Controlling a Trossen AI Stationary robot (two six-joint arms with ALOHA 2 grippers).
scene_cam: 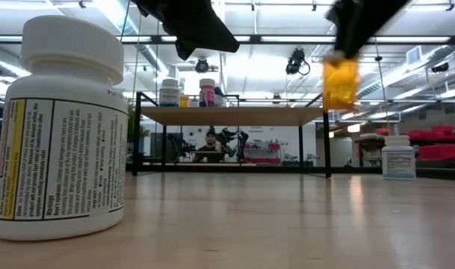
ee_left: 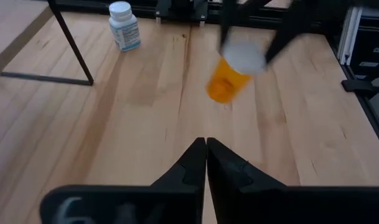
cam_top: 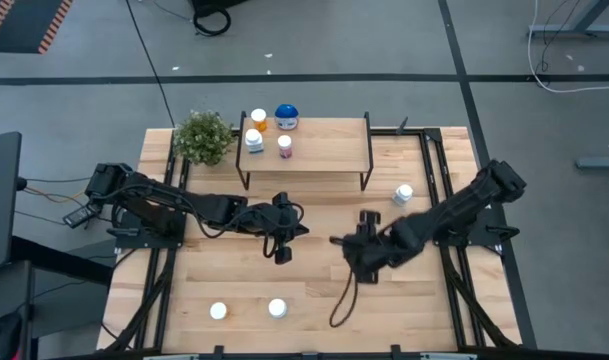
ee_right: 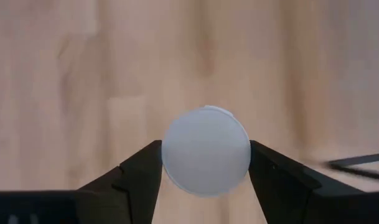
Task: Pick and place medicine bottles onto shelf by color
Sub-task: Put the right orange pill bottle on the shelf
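Nearest the desk's point(cam_top: 314, 290) front edge stand two white-capped bottles point(cam_top: 218, 311), side by side and untouched. Farther in, at mid-desk, the right claw point(ee_right: 205, 163) grips an orange bottle point(scene_cam: 340, 84) by its white cap, body hanging upright below it, lifted clear of the wood. The left claw point(ee_left: 206, 149) hovers just beside it, fingers clenched on nothing. The shelf point(cam_top: 324, 150) lies beyond both claws, toward the far edge; the right claw's orange bottle must travel that way. One white bottle point(cam_top: 403, 193) stands on the desk near the shelf's right leg. On the shelf's left end stand four bottles point(cam_top: 269, 130), one of them orange. A potted plant point(cam_top: 204, 136) sits just left of the shelf.
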